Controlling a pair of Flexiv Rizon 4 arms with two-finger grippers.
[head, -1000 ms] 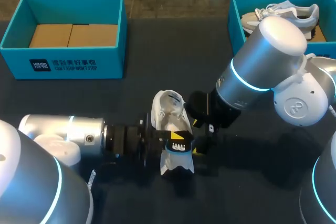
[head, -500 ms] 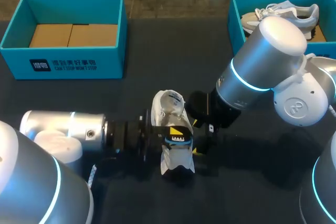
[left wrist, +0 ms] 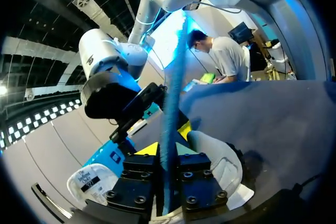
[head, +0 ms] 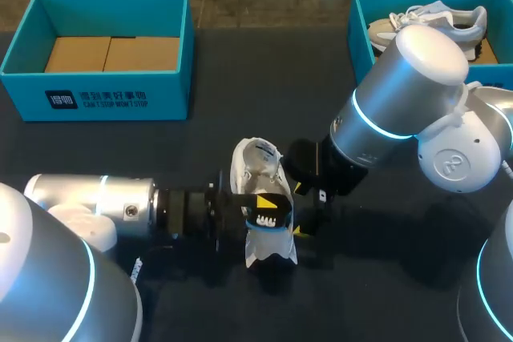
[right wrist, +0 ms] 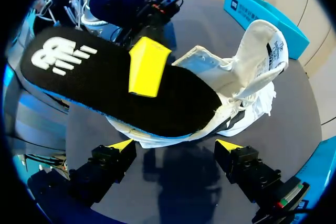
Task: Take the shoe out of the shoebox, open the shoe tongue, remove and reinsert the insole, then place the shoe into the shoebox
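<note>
Nearest me, the left gripper [left wrist: 166, 141] comes in low from the left. Its fingers are clamped narrow on the black insole [right wrist: 94, 85], one yellow tip on the top face and the other on the underside. The insole is held steeply tilted just above the white sneaker [right wrist: 247, 85], which rests on the dark counter [head: 200, 142] near its middle.

In the right wrist view the insole's long axis runs roughly along the sneaker. Its plain end sits over the opening below the raised tongue [right wrist: 260, 43], and its logo end juts up above the shoe. I judge that the next move depends on that alignment: the insole has to travel lengthwise, along the shoe.

The right gripper [right wrist: 174, 145] is just beside the sneaker on the opposite side. Its fingers are spread wide, with nothing between them, and point at the shoe's flank. It is the arm nearer to steady the shoe.

Well beyond, an open teal shoebox [head: 96, 98] stands at far left. A second teal shoebox [head: 361, 30] at far right holds another sneaker [head: 433, 22].
</note>
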